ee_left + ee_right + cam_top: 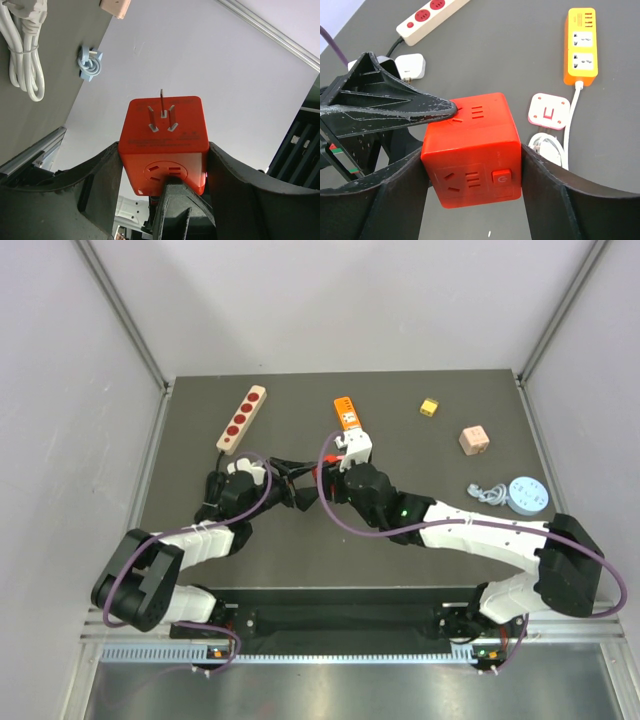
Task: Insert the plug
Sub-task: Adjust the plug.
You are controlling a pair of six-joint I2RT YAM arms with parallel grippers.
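Note:
The red cube plug (470,150) is held above the table between both grippers. In the right wrist view my right gripper (472,187) is shut on its two sides, and one left fingertip (437,107) presses on its top face. In the left wrist view my left gripper (163,172) is shut on the plug (165,127), whose metal prongs point toward the camera. From the top the plug (320,476) is mostly hidden where the left gripper (304,485) and right gripper (326,480) meet. The orange power strip (345,413) lies just beyond; it also shows in the right wrist view (580,45).
A beige strip with red sockets (242,418) lies at the back left. A white adapter (548,111) and coiled white cord (545,145) lie by the orange strip. A yellow cube (429,407), a peach cube (474,440) and a blue round device (527,495) sit at the right.

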